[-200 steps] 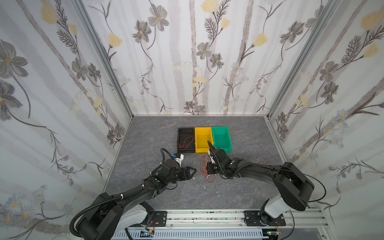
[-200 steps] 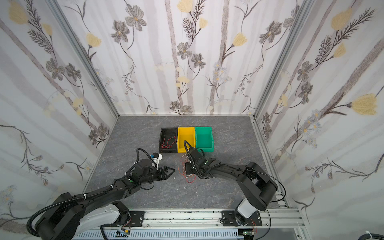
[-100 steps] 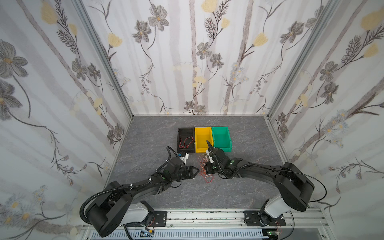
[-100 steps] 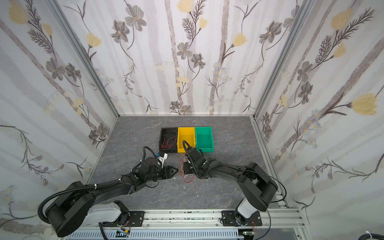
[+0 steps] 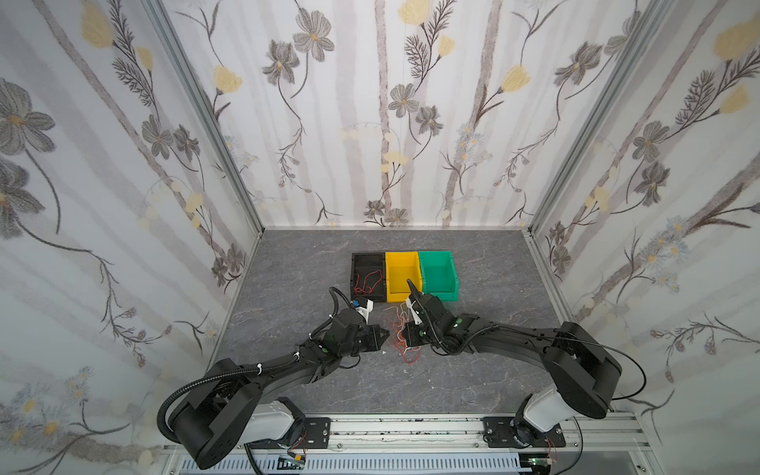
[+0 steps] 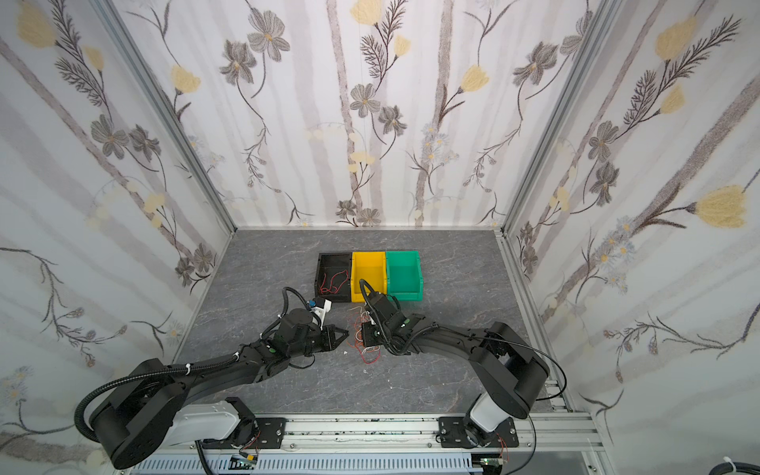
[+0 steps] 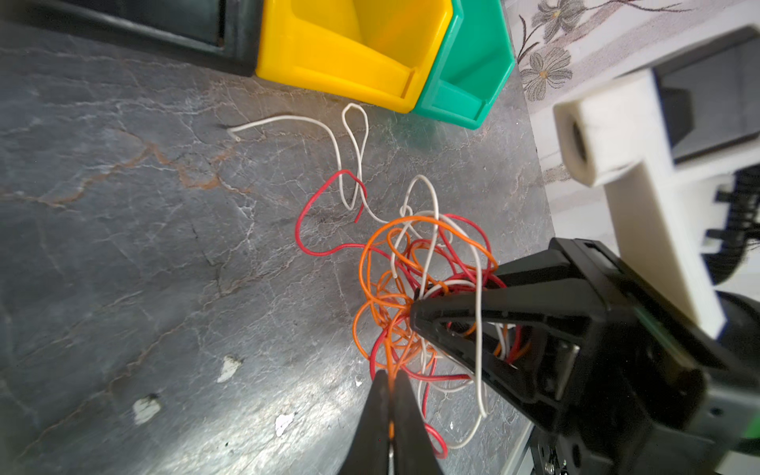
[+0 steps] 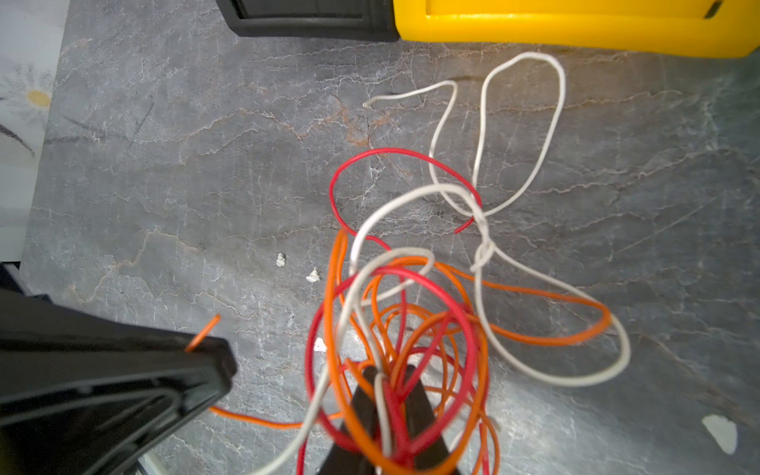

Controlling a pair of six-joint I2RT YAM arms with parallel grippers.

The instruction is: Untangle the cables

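Low, left hand [image 7: 388, 376] pinching cables [image 7: 386, 306], right hand [image 8: 392, 386] facing it

Arms [image 5: 518, 341]: matte black, chunky joints.
Bases [image 5: 271, 417]: white shells.
Hose [image 5: 183, 392]: black, corrugated.
Wrist mounts [image 7: 641, 164]: white plastic.

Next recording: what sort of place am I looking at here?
Probably a purpose-built robot test cell: flower-papered panels in aluminium framing box in a grey tabletop, the left arm and right arm share a base rail at its front, and three coloured bins stand in a row.
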